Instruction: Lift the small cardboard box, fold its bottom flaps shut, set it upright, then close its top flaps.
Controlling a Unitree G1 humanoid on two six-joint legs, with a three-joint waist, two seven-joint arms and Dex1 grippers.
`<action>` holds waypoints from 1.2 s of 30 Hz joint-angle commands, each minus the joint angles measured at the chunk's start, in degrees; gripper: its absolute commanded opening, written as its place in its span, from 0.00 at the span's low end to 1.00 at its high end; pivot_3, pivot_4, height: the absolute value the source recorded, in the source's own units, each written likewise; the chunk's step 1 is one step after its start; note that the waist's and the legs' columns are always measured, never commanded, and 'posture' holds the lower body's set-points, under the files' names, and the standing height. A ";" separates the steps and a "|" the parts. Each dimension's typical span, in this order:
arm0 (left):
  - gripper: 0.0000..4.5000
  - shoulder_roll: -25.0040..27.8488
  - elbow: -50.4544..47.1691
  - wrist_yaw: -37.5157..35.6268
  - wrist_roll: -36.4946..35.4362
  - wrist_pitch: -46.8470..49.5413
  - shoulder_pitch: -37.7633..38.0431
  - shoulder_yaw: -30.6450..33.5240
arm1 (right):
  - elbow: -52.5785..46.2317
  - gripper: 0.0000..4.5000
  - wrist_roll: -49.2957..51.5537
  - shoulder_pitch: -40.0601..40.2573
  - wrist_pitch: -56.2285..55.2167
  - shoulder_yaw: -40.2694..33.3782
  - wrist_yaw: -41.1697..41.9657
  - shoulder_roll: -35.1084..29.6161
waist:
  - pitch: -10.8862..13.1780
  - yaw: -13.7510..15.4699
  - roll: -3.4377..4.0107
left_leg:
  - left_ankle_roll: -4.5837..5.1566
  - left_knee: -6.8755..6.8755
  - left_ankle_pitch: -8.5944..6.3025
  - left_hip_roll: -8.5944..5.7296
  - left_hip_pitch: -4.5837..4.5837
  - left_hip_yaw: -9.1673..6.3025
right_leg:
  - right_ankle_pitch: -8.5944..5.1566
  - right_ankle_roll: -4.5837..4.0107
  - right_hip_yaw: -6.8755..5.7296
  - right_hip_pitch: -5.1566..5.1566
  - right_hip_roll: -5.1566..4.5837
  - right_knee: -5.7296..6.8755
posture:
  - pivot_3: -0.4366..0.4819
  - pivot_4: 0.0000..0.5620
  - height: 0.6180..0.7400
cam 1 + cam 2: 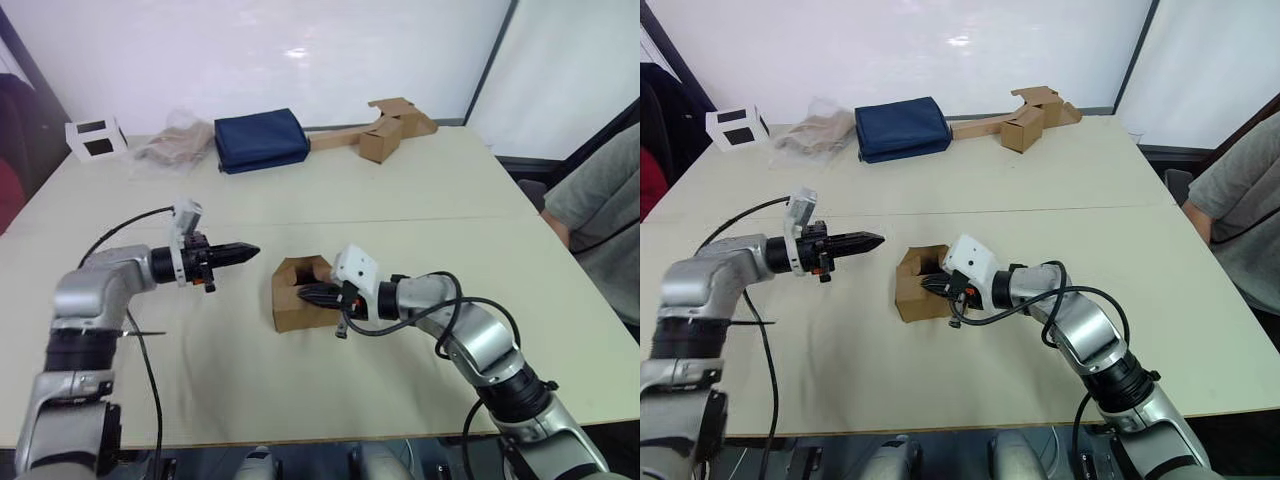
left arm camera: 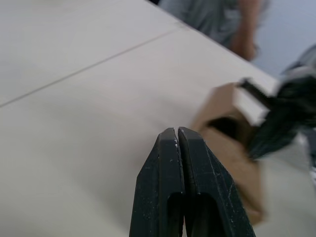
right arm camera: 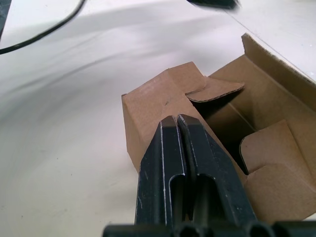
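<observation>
The small plain brown corrugated cardboard box point(image 1: 297, 293) rests on the pale beige table point(image 1: 420, 190), near the middle of its front half, with its top flaps open and angled inward.

The right gripper point(image 1: 312, 294) reaches over the top of the box. Its two black fingers point(image 3: 180, 163) are clenched together with no gap, grasping nothing, and their tips lie against the folded flap at the box's edge.

The left gripper point(image 1: 248, 251) hangs above the table to the robot's left of the box, apart from it and pointing toward it. Its fingers point(image 2: 182, 182) are likewise pressed shut and empty.

Along the far edge of the table lie a white box with black windows point(image 1: 96, 138), a crumpled clear plastic bag point(image 1: 172, 143), a dark blue fabric bag point(image 1: 260, 140) and a brown cardboard box joined to a long cardboard strip point(image 1: 385, 130). A person in a grey shirt point(image 1: 600, 215) sits at the table's right side.
</observation>
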 commanded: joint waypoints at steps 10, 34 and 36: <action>0.01 -0.65 -14.07 6.13 -6.12 4.99 9.31 -1.81 | 1.08 0.00 -0.22 -0.75 -2.24 -1.26 0.27 1.31 | 0.00 -0.29 0.00 | 0.00 -0.01 0.00 0.01 0.01 -0.01 | 0.00 0.00 -0.02 0.00 0.02 -0.01 | 0.48 0.27 1.00; 0.01 -0.47 -9.97 5.78 -5.03 1.22 10.20 -5.64 | 7.00 0.00 4.38 -9.69 -5.93 -10.12 1.89 2.62 | 0.00 -0.23 0.01 | 0.00 -0.03 0.00 0.01 0.02 -0.01 | 0.00 -0.01 -0.02 0.00 0.03 -0.02 | 0.48 0.27 1.00; 0.01 -0.48 -10.02 5.87 -4.97 0.95 10.45 -5.79 | 10.66 0.00 -0.91 -11.32 -8.48 -6.67 0.35 2.60 | 0.00 -0.27 0.01 | 0.00 -0.04 0.00 0.01 0.02 -0.01 | 0.00 -0.01 -0.03 0.00 0.02 -0.04 | 0.48 0.27 1.00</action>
